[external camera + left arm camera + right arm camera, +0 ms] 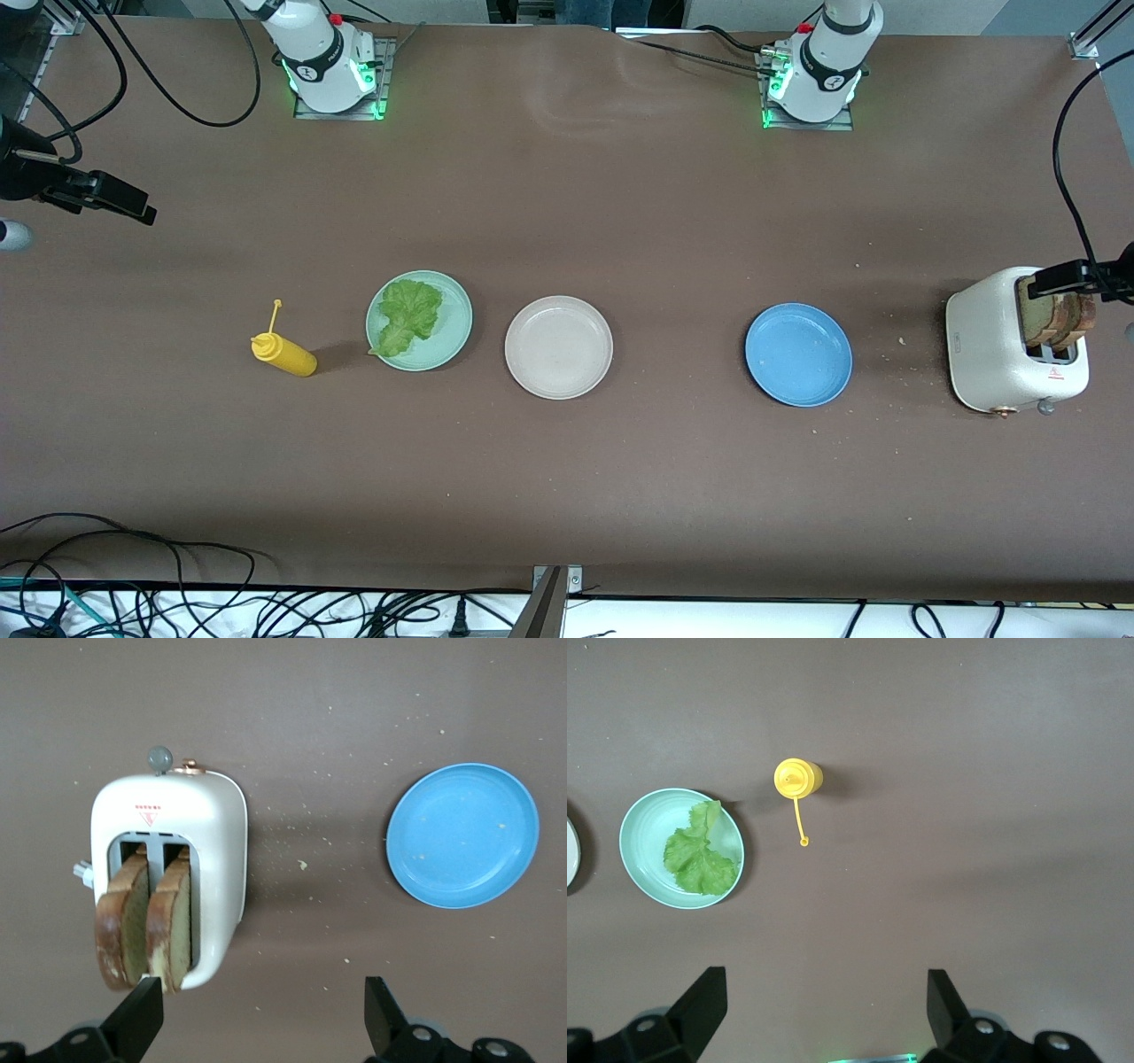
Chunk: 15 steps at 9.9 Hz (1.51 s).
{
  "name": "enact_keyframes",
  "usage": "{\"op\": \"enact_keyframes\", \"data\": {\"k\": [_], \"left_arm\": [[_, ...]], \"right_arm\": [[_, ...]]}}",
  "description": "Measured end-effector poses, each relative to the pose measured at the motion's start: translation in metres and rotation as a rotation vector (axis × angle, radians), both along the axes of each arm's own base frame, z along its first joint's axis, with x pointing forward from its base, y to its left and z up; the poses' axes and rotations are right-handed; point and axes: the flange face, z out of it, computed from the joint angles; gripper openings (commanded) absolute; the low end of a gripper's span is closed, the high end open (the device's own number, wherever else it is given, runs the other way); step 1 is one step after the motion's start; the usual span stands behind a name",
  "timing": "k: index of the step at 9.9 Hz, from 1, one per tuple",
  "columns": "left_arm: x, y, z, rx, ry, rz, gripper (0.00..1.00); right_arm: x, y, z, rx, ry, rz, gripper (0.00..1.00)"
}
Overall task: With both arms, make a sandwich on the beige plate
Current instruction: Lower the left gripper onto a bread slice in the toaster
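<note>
The beige plate (558, 346) sits bare in the middle of the row on the table, between the mint-green plate (419, 320) and the blue plate (798, 354), and neither of my claws is over it.

My left gripper (264, 1014) hangs with its fingers spread wide, nothing between them, above the table beside the toaster (168, 873) at the left arm's end. My left wrist view looks straight down into the toaster's two slots, where two slices of bread (146, 923) stand upright with brown crusts; the front view gives only their side, partly crossed by my left gripper (1076, 276).

My right gripper (826, 1010) is spread just as wide and empty, up over bare table at the right arm's end. Its wrist view shows the yellow squeeze bottle (797, 777) from above, its cap strap trailing out, and the lettuce leaf (700, 853) lying on the mint-green plate. Only a sliver of the beige plate's rim shows there.

The front view alone takes in the whole row at once, and both arm bases with green lights.

The table (620, 204) is covered in a brown sheet, scattered with pale crumbs around the toaster and the blue plate. Black cables run along the edge nearest the front camera.
</note>
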Motion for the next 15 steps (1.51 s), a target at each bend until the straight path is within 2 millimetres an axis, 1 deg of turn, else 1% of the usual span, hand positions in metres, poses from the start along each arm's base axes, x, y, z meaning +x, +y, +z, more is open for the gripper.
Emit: {"op": "enact_keyframes", "data": {"k": [2,4,6,9,11,14,15], "left_arm": [[0.005,0.021,-0.028,-0.006,0.0,0.0,1.0],[0.005,0.03,-0.055,-0.012,0.009,-0.005,1.0],[-0.002,0.042,-0.076,-0.019,0.02,-0.007,1.0],[-0.014,0.068,-0.091,-0.029,0.024,-0.019,1.0],[-0.017,0.07,-0.096,-0.031,0.024,-0.022,1.0],[-0.028,0.071,-0.11,-0.025,0.0,-0.026,0.99],[-0.034,0.074,-0.112,-0.022,-0.012,-0.032,0.91]], "right_arm": [[0.0,0.0,0.0,0.0,0.001,0.0,1.0],[0.0,0.0,0.0,0.0,0.001,0.0,1.0],[0.0,0.0,0.0,0.0,0.001,0.0,1.0],[0.0,0.0,0.0,0.0,0.001,0.0,1.0],[0.0,0.0,0.0,0.0,0.001,0.001,1.0],[0.0,0.001,-0.001,0.0,0.001,0.003,1.0],[-0.001,0.002,-0.002,0.001,0.005,0.005,1.0]]}}
